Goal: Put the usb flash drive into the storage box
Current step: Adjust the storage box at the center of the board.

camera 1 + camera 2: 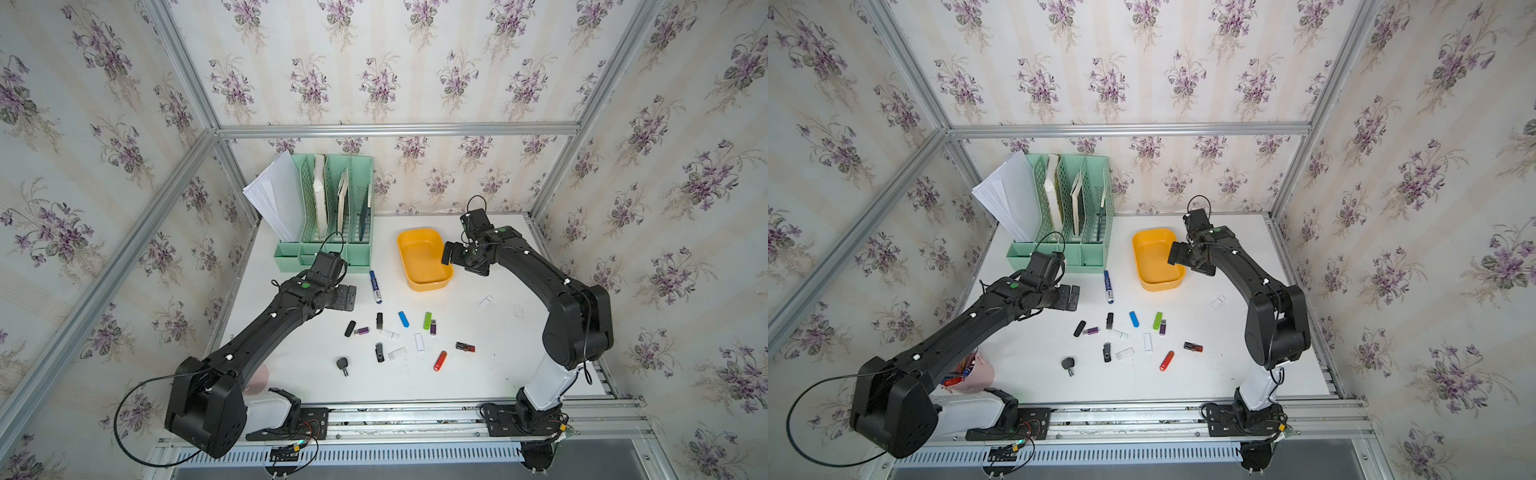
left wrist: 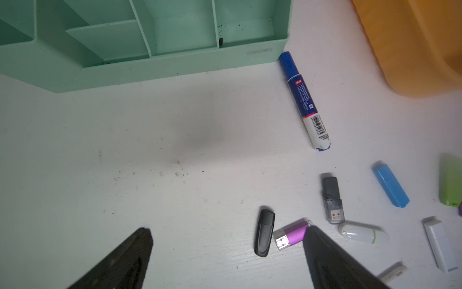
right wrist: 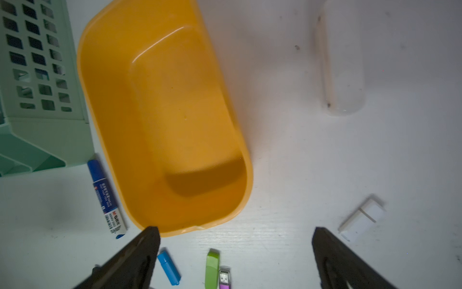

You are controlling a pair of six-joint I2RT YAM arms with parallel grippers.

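Note:
The storage box (image 1: 419,266) is a yellow-orange tub at the back of the white table, and its inside (image 3: 162,112) shows nothing in it. Several usb flash drives lie loose in front of it, among them a blue one (image 1: 403,319), a green one (image 1: 427,321), a red one (image 1: 440,360) and a white one (image 1: 486,301) off to the right. My right gripper (image 1: 461,262) hangs open over the box's right rim, holding nothing (image 3: 235,232). My left gripper (image 1: 347,297) is open above bare table, left of a black drive (image 2: 264,232) and a purple drive (image 2: 291,235).
A mint-green file organizer (image 1: 328,216) with papers stands at the back left. A blue marker (image 1: 375,286) lies between it and the box. A pink pencil cup (image 1: 976,374) sits under the left arm. A small black key (image 1: 342,365) lies near the front.

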